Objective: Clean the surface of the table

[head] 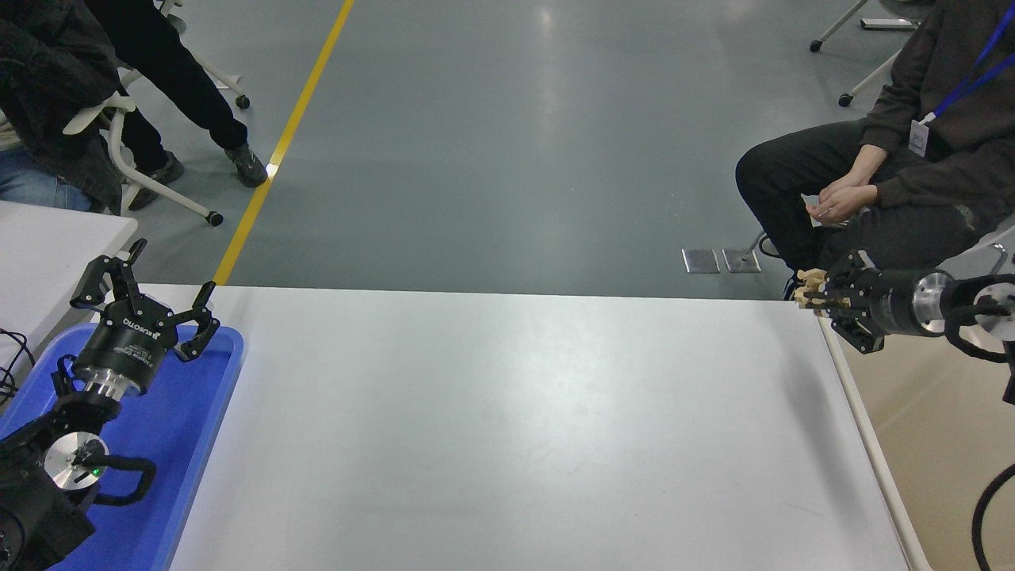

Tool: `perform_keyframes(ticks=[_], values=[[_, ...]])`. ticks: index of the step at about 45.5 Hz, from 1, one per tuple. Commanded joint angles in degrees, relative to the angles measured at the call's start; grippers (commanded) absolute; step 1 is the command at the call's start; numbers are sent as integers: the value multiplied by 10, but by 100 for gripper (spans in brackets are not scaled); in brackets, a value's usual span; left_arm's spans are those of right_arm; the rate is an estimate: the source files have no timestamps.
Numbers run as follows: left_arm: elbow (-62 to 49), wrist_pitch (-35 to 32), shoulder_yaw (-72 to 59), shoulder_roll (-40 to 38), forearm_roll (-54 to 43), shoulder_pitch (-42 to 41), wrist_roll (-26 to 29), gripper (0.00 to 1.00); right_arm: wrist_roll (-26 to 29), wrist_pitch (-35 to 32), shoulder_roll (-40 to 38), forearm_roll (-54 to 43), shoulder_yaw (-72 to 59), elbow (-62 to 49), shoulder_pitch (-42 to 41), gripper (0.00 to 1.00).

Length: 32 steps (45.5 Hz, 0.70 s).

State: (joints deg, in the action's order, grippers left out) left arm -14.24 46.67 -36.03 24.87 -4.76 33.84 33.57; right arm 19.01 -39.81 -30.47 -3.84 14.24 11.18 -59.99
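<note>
The white table surface point(507, 420) fills the middle of the head view, with nothing lying on it. My right gripper point(817, 298) comes in from the right edge and hangs over the table's far right corner, at the far left end of the beige bin point(876, 456). It is shut on a small beige object point(807, 295) that I cannot make out. My left gripper point(151, 300) is open and empty, parked over the blue tray point(202, 444) at the lower left.
A seated person point(888, 182) in dark clothes is just beyond the far right corner, hands on the lap. Another person and a wheeled chair point(127, 159) are at the far left. A second white table point(47, 246) stands at the left edge.
</note>
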Motion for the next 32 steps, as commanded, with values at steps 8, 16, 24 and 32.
perform_keyframes(ticks=[8, 16, 24, 32], values=[[0, 0, 0, 0, 0, 0, 0, 100, -2, -66, -275, -3, 6, 297, -33, 0], [0, 0, 0, 0, -1, 0, -1, 100, 0, -77, -366, -3, 5, 371, -50, 0], [0, 0, 0, 0, 0, 0, -1, 100, 0, -85, -398, -12, 2, 365, -60, 0], [0, 0, 0, 0, 0, 0, 0, 100, 0, -83, -401, -39, -7, 299, -54, 0]])
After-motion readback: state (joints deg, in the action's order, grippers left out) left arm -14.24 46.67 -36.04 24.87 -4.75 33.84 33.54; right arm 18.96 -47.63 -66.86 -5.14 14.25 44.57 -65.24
